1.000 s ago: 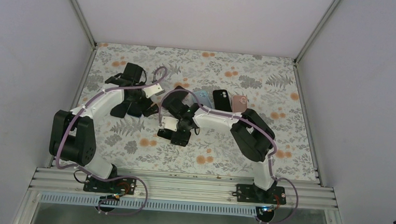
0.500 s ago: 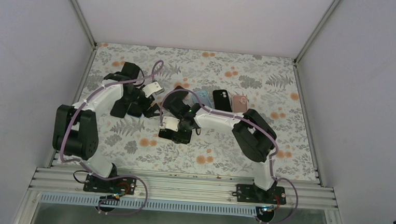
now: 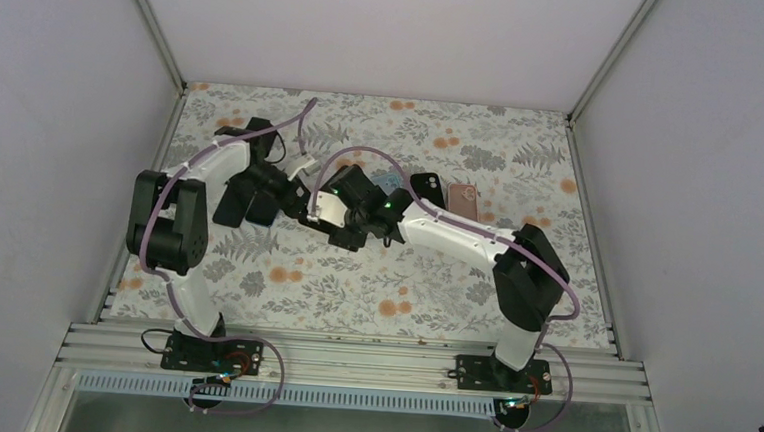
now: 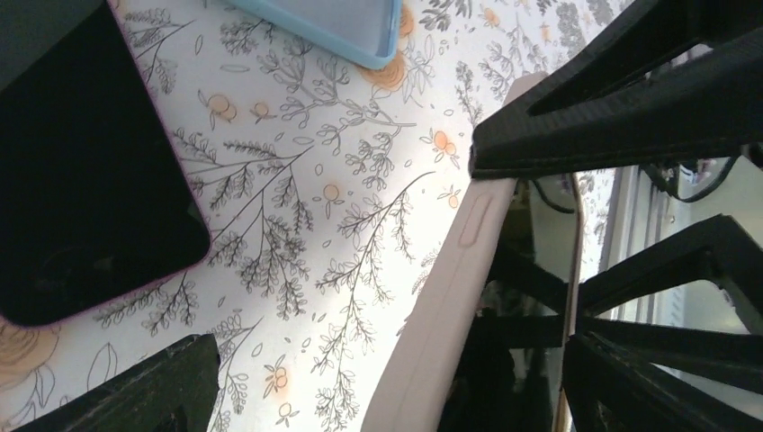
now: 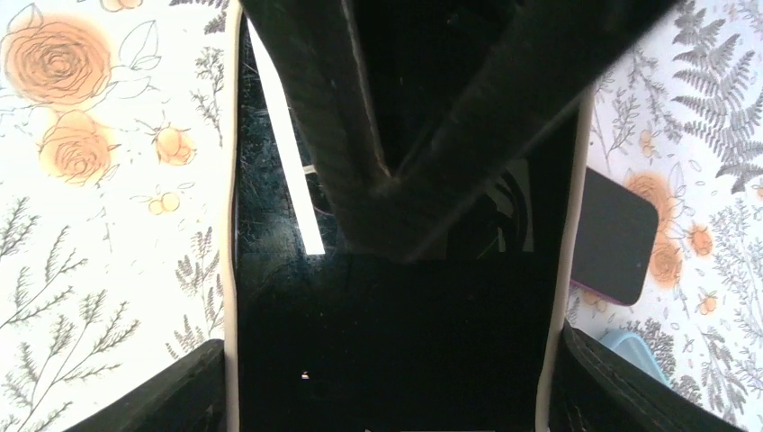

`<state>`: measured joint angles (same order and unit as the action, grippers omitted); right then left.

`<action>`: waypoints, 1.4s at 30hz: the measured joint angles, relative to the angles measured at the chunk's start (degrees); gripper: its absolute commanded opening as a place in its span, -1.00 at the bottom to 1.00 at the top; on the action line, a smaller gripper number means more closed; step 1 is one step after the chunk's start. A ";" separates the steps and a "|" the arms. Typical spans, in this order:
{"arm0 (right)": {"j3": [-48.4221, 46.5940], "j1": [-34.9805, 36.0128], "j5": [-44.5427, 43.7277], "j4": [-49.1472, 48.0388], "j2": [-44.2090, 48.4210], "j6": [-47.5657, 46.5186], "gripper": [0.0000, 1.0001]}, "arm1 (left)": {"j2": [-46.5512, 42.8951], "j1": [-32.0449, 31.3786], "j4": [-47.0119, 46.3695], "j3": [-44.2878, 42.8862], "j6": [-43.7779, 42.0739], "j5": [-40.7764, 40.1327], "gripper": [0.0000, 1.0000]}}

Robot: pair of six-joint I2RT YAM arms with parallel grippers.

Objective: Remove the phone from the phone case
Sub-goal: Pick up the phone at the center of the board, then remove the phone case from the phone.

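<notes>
The phone, its black screen facing the camera, sits in a cream phone case. My right gripper is shut across the case's width, a finger pressed on each long edge. In the top view it holds the case above the mat's middle. My left gripper stands open astride the width of the case. One of its fingers is on the mat side, apart from the case. The other finger is beyond the far long edge. The two grippers meet in the top view, left and right.
Three more cased phones lie in a row behind: light blue, black, pink. A dark phone with a purple rim lies close to the held one. Dark flat objects lie under the left arm. Grey walls enclose the floral mat.
The right gripper closed on the cased phone near the mat's front middle and lifted it. The left arm swung right to meet it, its gripper still open.
</notes>
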<state>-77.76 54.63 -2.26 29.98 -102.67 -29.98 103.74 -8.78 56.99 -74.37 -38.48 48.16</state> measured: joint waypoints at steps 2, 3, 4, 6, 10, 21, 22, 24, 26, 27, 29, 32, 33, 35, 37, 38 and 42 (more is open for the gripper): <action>-0.37 0.00 -0.44 -0.72 -0.39 -0.09 0.20 | 1.33 0.00 1.40 -1.66 -0.28 1.20 0.57; -0.61 0.00 -0.68 -1.09 -0.74 -0.15 0.19 | 1.68 0.00 1.90 -2.21 -0.26 1.60 0.45; -0.74 0.00 -0.96 -1.55 -1.09 -0.17 0.19 | 1.90 0.00 2.43 -2.67 -0.81 2.03 0.33; -0.87 -0.02 -1.79 -2.43 -1.81 -0.17 0.17 | 1.92 0.00 3.61 -3.28 -1.42 2.86 0.16; -0.87 -0.09 -3.63 -3.85 -2.29 -0.22 0.16 | 1.92 0.07 5.29 -3.96 -2.71 3.56 -0.13; -0.63 0.76 -8.48 -6.03 -2.27 -0.90 0.60 | 4.33 1.86 10.25 -7.15 0.98 9.46 -0.95; -0.61 0.72 -8.55 -6.05 -2.27 -0.85 0.71 | 4.55 1.88 10.91 -7.45 0.90 9.53 -0.95; -0.61 0.37 -7.78 -5.90 -2.10 -0.87 0.93 | 4.70 1.66 11.56 -8.17 0.37 9.44 -0.95; -0.61 -1.22 -4.79 -5.57 -1.20 -0.15 0.99 | 4.63 0.92 12.17 -9.35 -2.38 8.09 -0.95; -0.61 -2.38 -3.32 -5.29 -0.33 0.04 1.00 | 4.63 0.55 12.46 -10.08 -3.50 7.30 -0.95; -0.50 -5.62 0.52 -4.42 2.69 0.07 1.00 | 4.63 -0.22 13.51 -12.15 -6.05 5.73 -0.95; 0.07 -12.55 7.50 -2.89 9.35 0.02 1.00 | 4.31 -0.85 14.73 -15.54 -8.81 4.50 -0.95; 0.09 -15.15 10.03 -2.51 11.37 -0.02 0.99 | 3.85 -1.16 14.69 -16.41 -9.55 4.07 -0.95; 0.09 -20.85 15.74 -1.95 14.69 -0.22 0.96 | 2.01 -1.75 14.23 -17.40 -10.95 2.95 -0.95; 0.09 -26.08 21.00 -1.33 16.06 -0.57 0.93 | -1.33 -3.23 13.25 -17.44 -12.15 1.66 -0.96; 0.09 -28.02 23.32 -0.85 16.02 -0.79 0.92 | -3.02 -4.13 12.57 -17.38 -12.37 1.31 -0.95; 0.26 -29.53 29.11 1.62 14.21 -1.81 0.88 | -11.26 -8.66 7.78 -16.26 -12.31 0.48 -0.95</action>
<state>-77.49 25.10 26.85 31.59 -88.47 -31.79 92.49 -17.43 64.77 -90.63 -50.78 48.64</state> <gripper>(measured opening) 0.956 0.118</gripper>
